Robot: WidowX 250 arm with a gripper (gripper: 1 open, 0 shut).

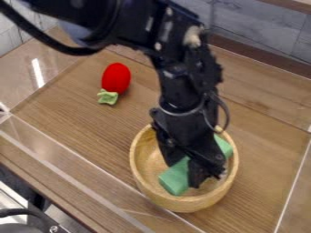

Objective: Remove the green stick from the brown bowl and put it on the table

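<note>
The brown bowl (148, 173) sits on the table (73, 123) at the lower middle of the camera view. The green stick (176, 179) lies tilted inside it, its lower end near the bowl's floor and its upper end by the right rim. My black gripper (201, 166) points straight down into the bowl, its fingers closed across the stick's middle. The fingers hide that middle part.
A small red fruit toy (115, 78) with a green leaf base lies on the table to the upper left of the bowl. Low clear acrylic walls (49, 159) edge the table at the front and left.
</note>
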